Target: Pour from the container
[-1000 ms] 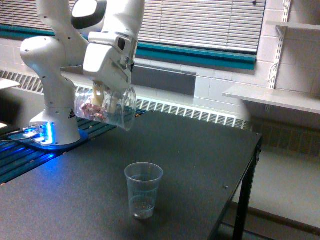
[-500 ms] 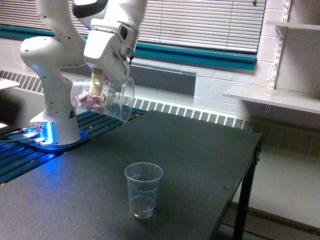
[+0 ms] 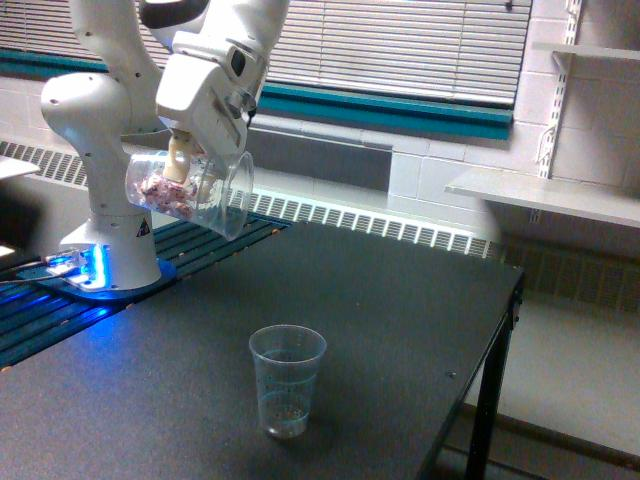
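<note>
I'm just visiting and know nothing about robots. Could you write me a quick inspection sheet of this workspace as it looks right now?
Surface: dark table, bare apart from one cup.
Job's things: clear container held tipped on its side above the table, reddish and pale bits inside; small ribbed cup upright below, to the exterior view's right of it.
Clutter: nothing seen.
Grippers: gripper shut on the container.
Cables: some at the blue-lit robot base.
Surroundings: window blinds, wall shelves.
</note>
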Controlling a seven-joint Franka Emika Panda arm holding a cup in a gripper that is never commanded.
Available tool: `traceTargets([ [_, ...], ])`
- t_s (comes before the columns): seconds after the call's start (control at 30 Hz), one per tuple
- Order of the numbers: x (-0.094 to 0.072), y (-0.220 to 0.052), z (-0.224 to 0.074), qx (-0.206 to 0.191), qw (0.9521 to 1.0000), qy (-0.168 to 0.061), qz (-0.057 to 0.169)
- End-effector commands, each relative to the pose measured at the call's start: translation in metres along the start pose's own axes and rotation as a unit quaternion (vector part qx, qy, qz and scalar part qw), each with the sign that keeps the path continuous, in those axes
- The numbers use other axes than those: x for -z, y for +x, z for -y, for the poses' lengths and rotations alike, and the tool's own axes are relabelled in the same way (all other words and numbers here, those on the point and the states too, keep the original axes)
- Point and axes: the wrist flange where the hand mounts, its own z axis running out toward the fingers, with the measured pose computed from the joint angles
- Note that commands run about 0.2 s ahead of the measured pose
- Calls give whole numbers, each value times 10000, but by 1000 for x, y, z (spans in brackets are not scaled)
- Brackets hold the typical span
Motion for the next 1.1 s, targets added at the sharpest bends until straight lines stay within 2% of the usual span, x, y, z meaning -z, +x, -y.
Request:
traceTargets([
  [0.03, -1, -7, 3, 30, 9999, -77, 72],
  [1.1, -13, -17, 37, 95, 9984, -386, 393],
])
